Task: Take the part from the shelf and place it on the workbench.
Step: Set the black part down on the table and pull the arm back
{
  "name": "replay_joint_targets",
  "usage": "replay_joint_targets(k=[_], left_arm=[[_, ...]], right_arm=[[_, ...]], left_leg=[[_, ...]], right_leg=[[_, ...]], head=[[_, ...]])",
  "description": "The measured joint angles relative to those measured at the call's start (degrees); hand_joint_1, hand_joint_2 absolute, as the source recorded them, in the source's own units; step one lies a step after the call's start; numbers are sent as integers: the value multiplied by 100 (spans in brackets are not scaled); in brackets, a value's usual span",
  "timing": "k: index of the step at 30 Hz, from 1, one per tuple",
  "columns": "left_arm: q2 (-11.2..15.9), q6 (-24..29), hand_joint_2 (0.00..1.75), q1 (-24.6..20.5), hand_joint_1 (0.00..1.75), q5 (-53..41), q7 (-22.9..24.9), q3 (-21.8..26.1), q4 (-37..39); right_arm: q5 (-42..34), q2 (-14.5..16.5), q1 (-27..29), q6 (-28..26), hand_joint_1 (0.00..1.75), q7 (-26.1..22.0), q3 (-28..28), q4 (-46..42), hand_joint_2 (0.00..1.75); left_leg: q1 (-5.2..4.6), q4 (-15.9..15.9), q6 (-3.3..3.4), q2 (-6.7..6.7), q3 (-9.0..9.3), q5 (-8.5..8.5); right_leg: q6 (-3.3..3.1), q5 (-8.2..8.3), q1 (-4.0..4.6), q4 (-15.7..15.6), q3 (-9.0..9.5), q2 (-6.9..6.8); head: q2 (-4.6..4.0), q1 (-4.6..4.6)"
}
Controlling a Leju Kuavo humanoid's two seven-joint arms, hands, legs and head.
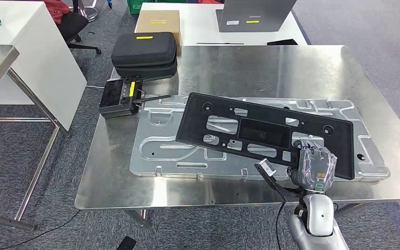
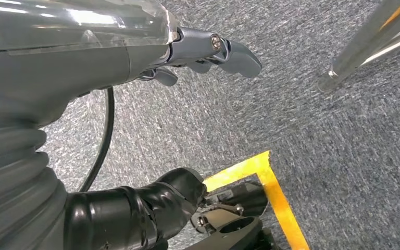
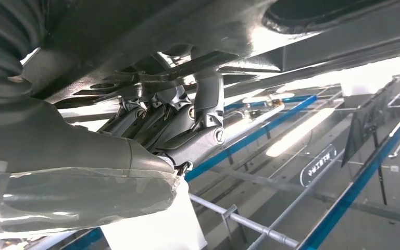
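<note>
A long black plastic part point(image 1: 260, 130) with several cut-outs lies tilted across a silver stamped metal plate point(image 1: 156, 151) on the steel workbench point(image 1: 271, 67). My right hand point(image 1: 315, 167) grips the part's near right edge from the table's front. In the right wrist view its fingers point(image 3: 187, 130) curl up against the dark underside of the part point(image 3: 135, 31). My left hand point(image 2: 151, 57) hangs over grey carpet with its fingers apart and nothing in it.
Two stacked black cases point(image 1: 145, 52) and a black controller with an antenna point(image 1: 120, 97) sit at the workbench's far left. Behind are a cardboard box point(image 1: 158, 22) and a grey laptop point(image 1: 255, 13). A white table point(image 1: 31, 47) stands to the left. Yellow floor tape point(image 2: 276, 192) runs near a metal leg point(image 2: 375, 41).
</note>
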Motion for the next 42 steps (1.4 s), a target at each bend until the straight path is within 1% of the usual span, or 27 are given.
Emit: replay_joint_targets(k=[2,3,5,7,9,11,12,13,14,16,17,18,19,21,23,24,26,27,28,29,31,33,35,37,39,41,42], left_arm=[[-2,0,175,-6,0,1,1,-1,0],[-3,0,175,-8,0,0,1,-1,0],[-5,-2,175,-6,0,-1,2,-1,0],[-6,-9,175,-6,0,-3,-1,-1,0],[-5,-39,175,-9,0,-2,-17,-1,0],[-4,-112,175,-3,0,5,-57,-1,0],[-3,-162,175,3,0,10,-87,-1,0],[-2,-216,175,9,0,16,-120,-1,0],[2,-270,175,10,0,24,-155,-1,0],[13,-371,175,3,0,51,-225,-1,0],[19,-411,175,-4,0,66,-255,-1,0],[23,-442,175,-11,0,80,-279,-1,0],[25,-462,175,-13,0,91,-296,-1,0],[27,-481,175,-8,0,102,-314,1,0],[28,-490,175,-10,0,107,-335,3,0],[28,-494,175,-17,0,109,-344,3,0],[28,-498,175,-20,0,110,-351,2,0],[28,-499,175,-16,0,110,-352,2,0],[29,-500,175,-12,0,110,-352,2,0],[30,-501,175,-10,0,110,-352,3,0],[29,-501,175,-12,0,110,-352,2,0],[28,-503,175,-17,0,110,-353,1,0],[30,-506,175,-18,0,110,-357,1,0],[30,-513,175,-15,0,109,-362,1,0],[33,-516,87,-17,0,115,-363,1,0],[37,-485,0,-20,0,122,-339,1,0],[38,-452,0,-17,0,121,-307,1,0]], right_arm=[[0,-2,-14,-1,171,-1,0,1,175],[-1,-3,-16,-1,171,-1,0,2,175],[-1,-4,-12,-2,171,1,0,2,175],[-1,-5,-10,-2,171,4,0,2,175],[0,-5,-16,-2,171,5,0,1,175],[-1,-5,-18,-2,171,-1,0,1,175],[-2,-5,-16,-2,171,-9,0,2,175],[-2,-5,-16,-1,171,-19,0,2,175],[-2,-5,-17,-1,171,-29,0,2,175],[-2,-4,-24,-1,171,-46,1,1,175],[-2,-4,-30,-1,171,-55,2,1,175],[-1,-4,-38,-2,171,-65,3,0,175],[-1,-4,-47,-2,171,-77,4,0,175],[7,-4,-59,-2,171,-92,5,-1,175],[14,-4,-71,-2,171,-103,6,-4,175],[15,-5,-81,-2,171,-106,7,-6,175],[15,-7,-96,-2,171,-109,7,-7,175],[15,-7,-96,-2,171,-109,7,-6,175],[15,-7,-93,-2,171,-109,7,-5,175],[15,-7,-91,-2,171,-110,7,-5,175],[15,-7,-101,-2,171,-110,7,-7,175],[15,-7,-120,-2,86,-110,7,-8,87],[15,-8,-130,-2,0,-110,7,-9,0],[11,-8,-132,-2,0,-110,7,-9,0],[4,-7,-136,-2,0,-109,8,-8,0],[15,-7,-143,-2,0,-103,17,-4,0],[31,-7,-149,-2,0,-92,24,-2,0]], left_leg=[[-15,53,-36,-5,-11,-38],[-24,73,-59,-6,-22,-50],[-33,79,-110,-7,-36,-49],[-28,123,-170,-5,-54,-104],[-18,522,-219,-4,-226,-368],[-3,1285,-250,-4,-576,-728],[5,1579,-262,-3,-717,-815],[12,1687,-269,-3,-772,-794],[18,1562,-268,-3,-716,-664],[23,824,-241,-3,-371,-273],[16,453,-222,-5,-197,-140],[8,205,-203,-8,-84,-70],[-3,93,-184,-11,-39,-64],[-6,66,-134,-14,-37,-46],[10,7,-56,-12,-19,-3],[21,-21,-19,-10,-10,18],[10,-24,13,-8,-19,26],[5,-18,18,-8,-25,24],[1,-11,18,-8,-28,21],[-1,-2,16,-10,-28,16],[-1,25,-5,-17,-20,-7],[-24,68,-39,-21,-32,-35],[-42,85,-71,-20,-54,-43],[-41,69,-116,-18,-49,-39],[-37,173,-177,-17,-85,-134],[-20,688,-225,-16,-314,-446],[-11,1075,-243,-15,-492,-634]], right_leg=[[-39,255,13,-701,343,-6],[-62,285,28,-872,421,-5],[-112,274,51,-919,422,3],[-182,296,24,-955,434,-2],[-254,317,-4,-994,452,-13],[-283,318,2,-994,447,-19],[-284,318,4,-992,445,-19],[-284,317,3,-989,445,-17],[-282,316,1,-987,450,-12],[-264,306,1,-980,465,-4],[-241,299,12,-967,463,-1],[-211,296,22,-959,457,0],[-178,299,33,-956,448,0],[-108,309,31,-967,441,0],[-50,202,12,-837,388,-3],[-27,65,5,-625,295,-4],[5,-293,-1,83,-30,-4],[17,-406,-1,407,-186,-4],[22,-421,-1,579,-272,-4],[19,-324,-1,529,-250,-5],[-16,63,1,-148,74,-7],[-66,275,30,-793,380,-7],[-98,262,58,-930,439,-3],[-138,271,51,-933,436,5],[-206,293,21,-974,452,2],[-268,308,3,-1002,463,-13],[-287,308,5,-1001,461,-16]], head=[[0,-1],[1,-2],[1,-3],[0,-3],[-1,-4],[1,-4],[1,-4],[1,-4],[1,-4],[0,-4],[1,-3],[1,-2],[1,-2],[1,-2],[1,-1],[0,0],[0,0],[0,-1],[1,-1],[1,-1],[1,0],[1,-1],[1,-3],[1,-4],[1,-4],[1,-5],[1,-6]])
